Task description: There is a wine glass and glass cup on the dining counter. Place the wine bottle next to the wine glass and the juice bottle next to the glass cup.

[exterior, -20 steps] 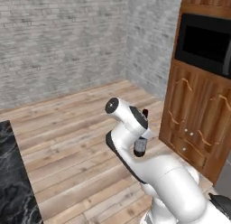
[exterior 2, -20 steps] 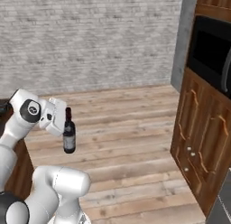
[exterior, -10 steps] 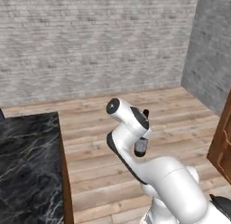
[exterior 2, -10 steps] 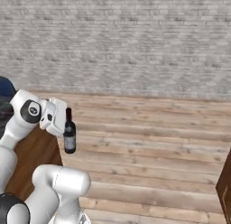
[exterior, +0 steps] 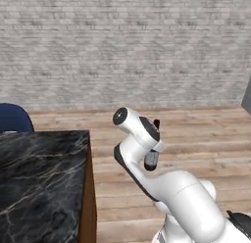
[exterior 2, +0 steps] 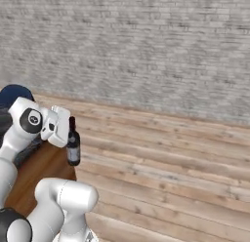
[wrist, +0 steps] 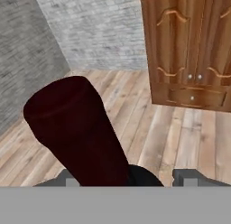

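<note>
Holding the wine bottle: the gripper is closed partway on its upper body and neck, and the bottle is seen hanging upright in the air beside the white arm, over the wood floor. In the left base view the bottle is mostly hidden behind the wrist; its top is seen above it. In the hand view the dark bottle is seen running out from between the finger tips. A corner of the counter, black marble top with a wood side, is seen to the arm's left, apart from the bottle. A brick wall is seen behind; a wood cabinet is seen in the hand view.
</note>
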Tool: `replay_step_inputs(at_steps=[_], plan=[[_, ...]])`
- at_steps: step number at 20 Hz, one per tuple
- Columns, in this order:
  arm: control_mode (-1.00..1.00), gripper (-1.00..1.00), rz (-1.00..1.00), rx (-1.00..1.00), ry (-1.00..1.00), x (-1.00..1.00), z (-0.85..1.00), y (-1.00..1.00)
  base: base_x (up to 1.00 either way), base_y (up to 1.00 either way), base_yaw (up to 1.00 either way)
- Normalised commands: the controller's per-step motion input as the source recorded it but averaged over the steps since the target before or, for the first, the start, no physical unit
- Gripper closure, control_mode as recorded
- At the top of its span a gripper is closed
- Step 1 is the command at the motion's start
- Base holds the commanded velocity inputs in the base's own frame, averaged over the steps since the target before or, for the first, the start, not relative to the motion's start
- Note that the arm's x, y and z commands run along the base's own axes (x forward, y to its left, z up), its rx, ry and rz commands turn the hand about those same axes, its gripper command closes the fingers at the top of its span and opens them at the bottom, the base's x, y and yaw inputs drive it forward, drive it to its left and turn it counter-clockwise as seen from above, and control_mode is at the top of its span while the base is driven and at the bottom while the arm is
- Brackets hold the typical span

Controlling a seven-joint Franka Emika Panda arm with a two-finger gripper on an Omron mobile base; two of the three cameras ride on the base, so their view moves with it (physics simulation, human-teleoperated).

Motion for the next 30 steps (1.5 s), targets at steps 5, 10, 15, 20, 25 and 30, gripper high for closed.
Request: replay_step_inputs(at_steps=[5,10,15,20,25,30], plan=[[1.00,1.00,0.00,0.00,0.00,0.00,0.00,0.00,0.70,-0.22,0.31],[1.00,1.00,0.00,0.00,0.00,0.00,0.00,0.00,0.70,-0.25,0.27],[1.00,1.00,0.00,0.00,0.00,0.00,0.00,0.00,0.70,-0.27,0.24],[1.00,1.00,0.00,0.00,0.00,0.00,0.00,0.00,0.69,-0.28,0.23],[1.00,1.00,0.00,0.00,0.00,0.00,0.00,0.00,0.69,-0.29,0.23],[1.00,1.00,0.00,0.00,0.00,0.00,0.00,0.00,0.69,-0.28,0.23]])
